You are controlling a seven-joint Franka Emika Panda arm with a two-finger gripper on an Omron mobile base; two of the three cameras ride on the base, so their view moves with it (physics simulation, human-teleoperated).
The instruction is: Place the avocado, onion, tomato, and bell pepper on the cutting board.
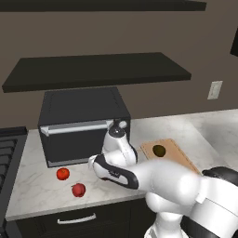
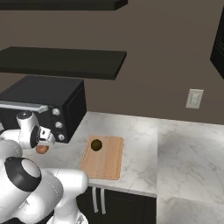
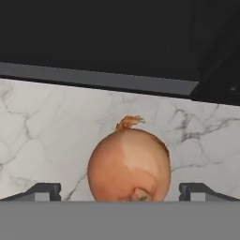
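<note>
The onion [image 3: 129, 165] sits closest to the hand camera, between the spread tips of the claw [image 3: 120, 191], which touch nothing; its dry tuft points up and away from the lens, toward the black toaster oven [image 1: 83, 123]. It rests on the marble tabletop [image 2: 144, 144] just in front of that oven. The avocado [image 2: 96, 145] lies on the cutting board [image 2: 105, 159] near its far end (the board's long axis and grain run away from the robot). The tomato [image 1: 62, 174] and bell pepper [image 1: 78, 189] lie near each other on the tabletop, well left of the board.
</note>
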